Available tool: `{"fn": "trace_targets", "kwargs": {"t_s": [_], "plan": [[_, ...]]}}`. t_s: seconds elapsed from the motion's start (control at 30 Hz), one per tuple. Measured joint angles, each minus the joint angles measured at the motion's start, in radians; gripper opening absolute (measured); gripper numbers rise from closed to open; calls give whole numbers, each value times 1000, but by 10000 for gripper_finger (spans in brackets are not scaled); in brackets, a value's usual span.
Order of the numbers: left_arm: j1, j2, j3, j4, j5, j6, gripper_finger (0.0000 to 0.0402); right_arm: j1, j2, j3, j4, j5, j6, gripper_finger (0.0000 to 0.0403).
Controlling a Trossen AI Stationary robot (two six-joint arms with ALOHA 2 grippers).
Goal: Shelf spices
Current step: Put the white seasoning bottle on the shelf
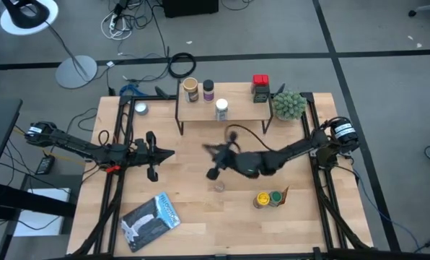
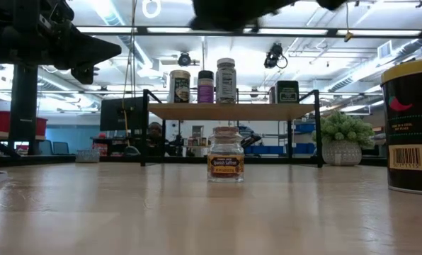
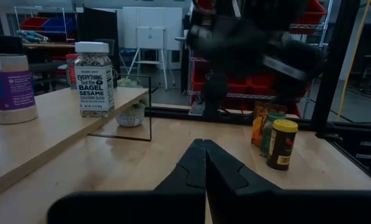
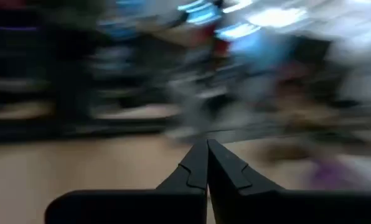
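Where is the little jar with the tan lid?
In the high view, the little jar stands alone on the table, in front of the shelf and just beneath the right gripper.

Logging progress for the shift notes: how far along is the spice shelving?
Four spice containers stand on the shelf, among them the bagel seasoning jar. Nothing is in hand: the right pincer is shut and empty above the table. Left: the small glass jar and the yellow-lidded and green-lidded jars.

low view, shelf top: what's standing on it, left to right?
White-lidded jar with dark label → small dark-lidded jar with purple label → taller white-lidded jar → dark green tin, all on the shelf.
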Motion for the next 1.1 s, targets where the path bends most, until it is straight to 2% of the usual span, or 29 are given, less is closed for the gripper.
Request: {"fn": "trace_targets", "kwargs": {"t_s": [0.1,0.23,0.4,0.5,0.57,0.63,0.77,0.93,1.1], "plan": [[0,0,0,-4,0,0,2,-62,15,138,-452,-283,276,1],[0,0,0,-9,0,0,2,-107,30,279,-861,-459,434,1],[0,0,0,-8,0,-1,2,-119,25,423,-1316,-508,568,1],[0,0,0,-2,0,-7,2,-133,25,479,-1505,-421,645,0],[0,0,0,-5,0,-20,2,-143,24,504,-1536,-318,645,0],[0,0,0,-6,0,-20,2,-161,24,519,-1517,-274,593,0],[0,0,0,-6,0,-21,2,-230,24,523,-1406,-312,483,0],[0,0,0,-13,10,-23,2,-334,24,492,-1383,-321,460,0],[0,0,0,-27,18,-23,2,-368,24,454,-1310,-410,398,0]]}}
